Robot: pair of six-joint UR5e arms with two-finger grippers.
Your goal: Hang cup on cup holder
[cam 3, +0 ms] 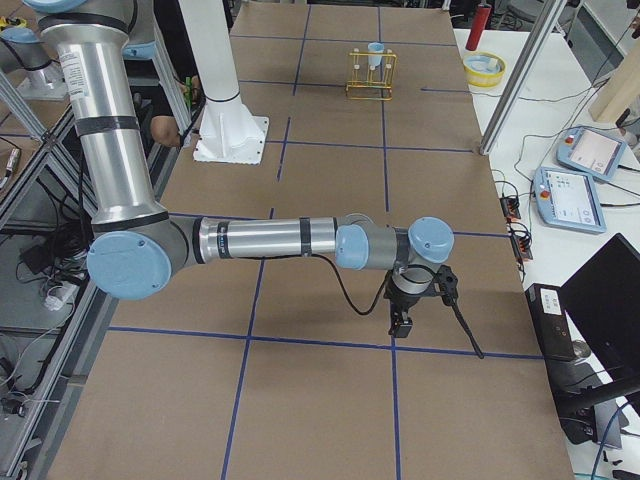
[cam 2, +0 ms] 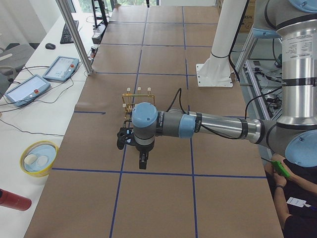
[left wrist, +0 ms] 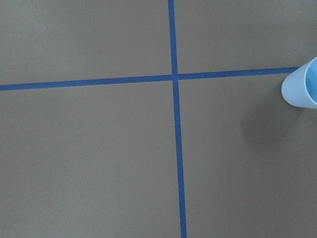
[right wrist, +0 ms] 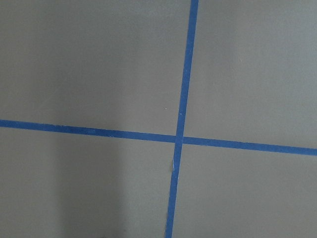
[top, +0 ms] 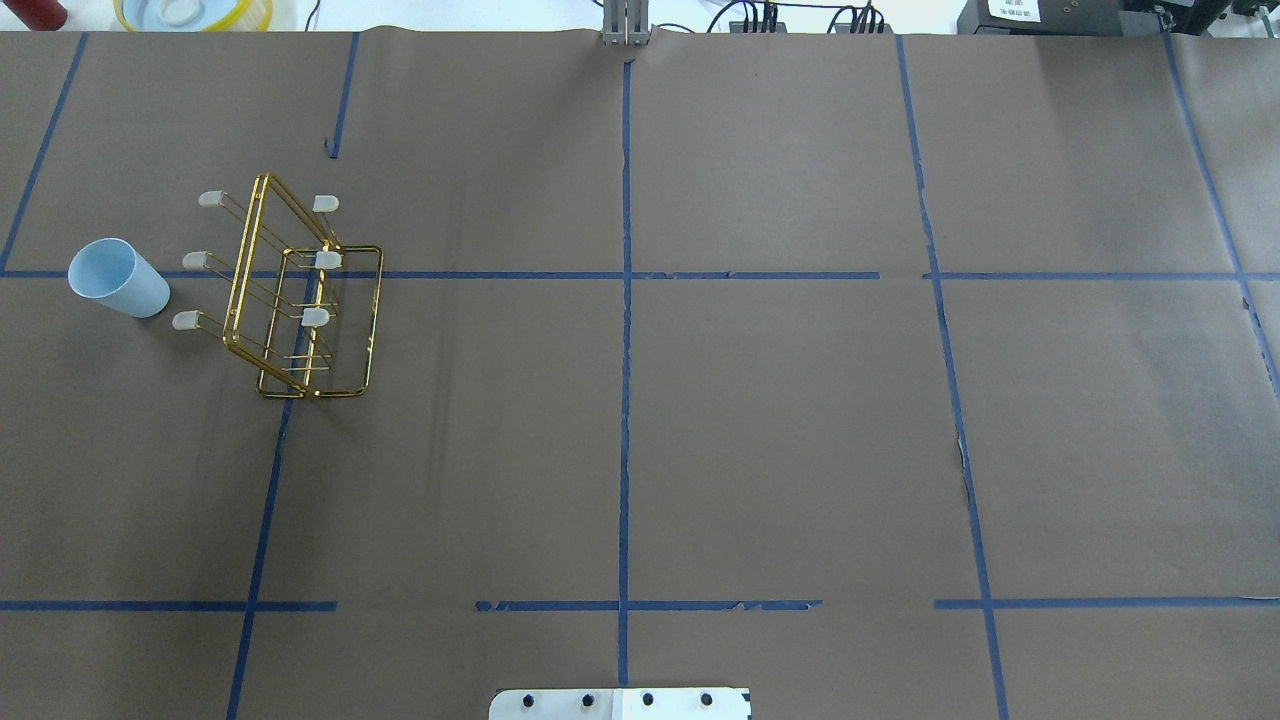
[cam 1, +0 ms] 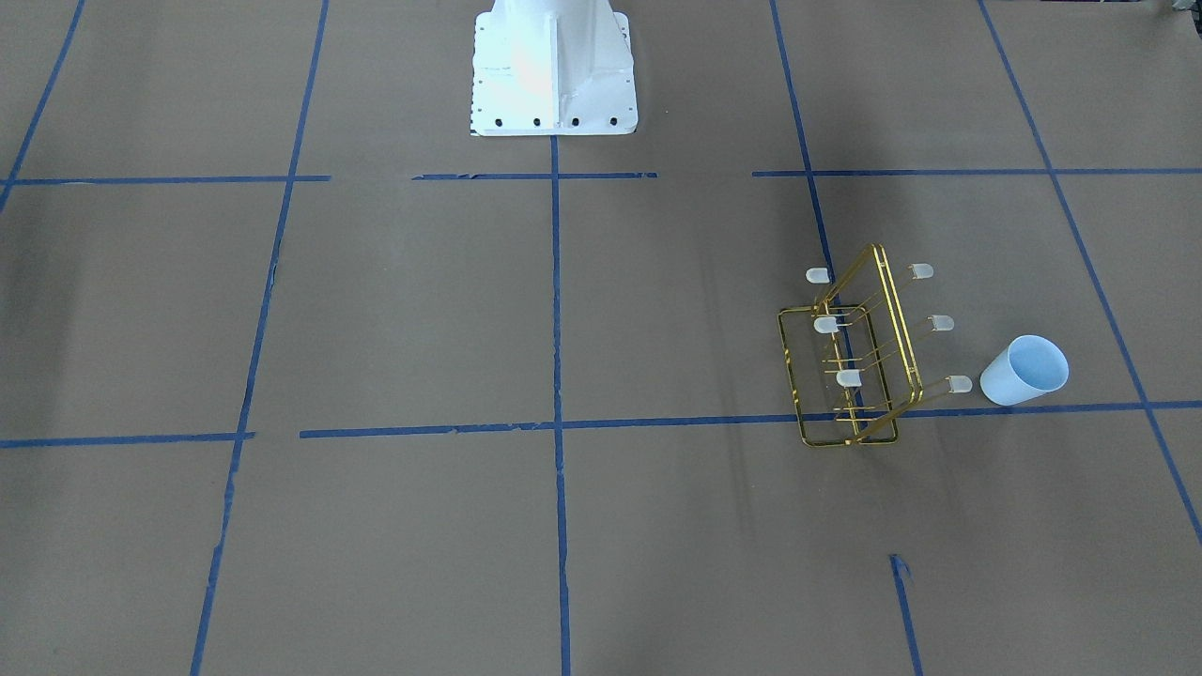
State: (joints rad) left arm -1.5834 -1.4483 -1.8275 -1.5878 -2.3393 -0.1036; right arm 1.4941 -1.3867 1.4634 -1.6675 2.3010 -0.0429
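The pale blue cup (top: 117, 278) stands upright, mouth up, on the brown table, just left of the gold wire cup holder (top: 300, 300) in the overhead view. In the front view the cup (cam 1: 1024, 371) is right of the holder (cam 1: 850, 366). No prong bears anything. The cup's edge shows in the left wrist view (left wrist: 302, 89). My left gripper (cam 2: 142, 161) hangs over the table nearer than the holder (cam 2: 137, 99); the side view does not show whether it is open or shut. My right gripper (cam 3: 400, 322) is at the opposite end, far from the cup (cam 3: 375, 52); its state cannot be told.
The white robot base (cam 1: 552, 70) stands at the table's edge. A yellow bowl (cam 2: 38, 157), a red bottle (cam 2: 12, 198) and tablets (cam 2: 60, 68) lie on the side bench. Blue tape lines (top: 625, 330) grid the table. An aluminium post (cam 2: 74, 34) rises at the far edge.
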